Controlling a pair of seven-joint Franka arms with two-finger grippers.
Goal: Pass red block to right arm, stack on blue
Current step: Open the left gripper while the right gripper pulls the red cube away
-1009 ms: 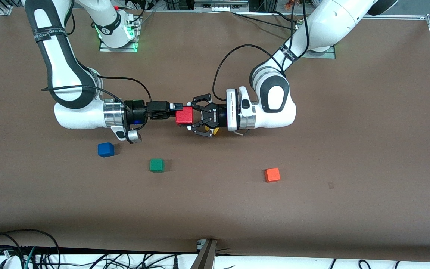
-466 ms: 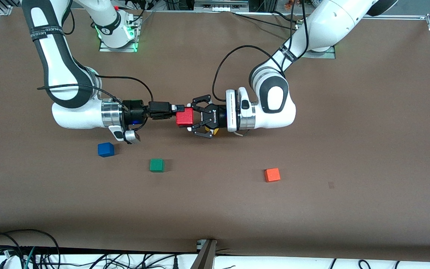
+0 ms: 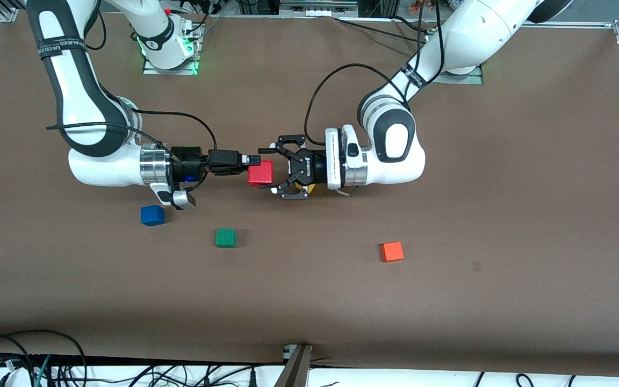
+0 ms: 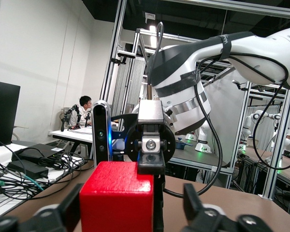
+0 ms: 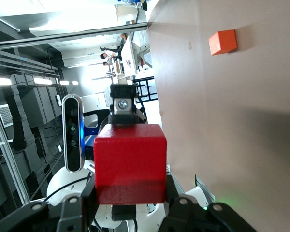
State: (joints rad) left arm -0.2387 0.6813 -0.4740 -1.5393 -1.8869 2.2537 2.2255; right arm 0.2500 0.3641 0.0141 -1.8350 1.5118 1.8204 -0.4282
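The red block (image 3: 260, 173) hangs over the middle of the table, and my right gripper (image 3: 256, 171) is shut on it. In the right wrist view the block (image 5: 129, 162) fills the space between that gripper's (image 5: 130, 193) fingers. My left gripper (image 3: 268, 170) is open, with its claws spread on either side of the block's end and apart from it. The left wrist view shows the block (image 4: 117, 198) inside the open left gripper (image 4: 131, 203), with a gap at one finger. The blue block (image 3: 152, 215) lies on the table toward the right arm's end.
A green block (image 3: 225, 237) sits beside the blue one, toward the table's middle. An orange block (image 3: 392, 251) (image 5: 223, 42) lies toward the left arm's end. Under the left gripper a yellow thing (image 3: 305, 188) shows on the table.
My right gripper has shut on the red block. The left gripper's claws have let go and spread, and the block has shifted slightly toward the right arm's end.
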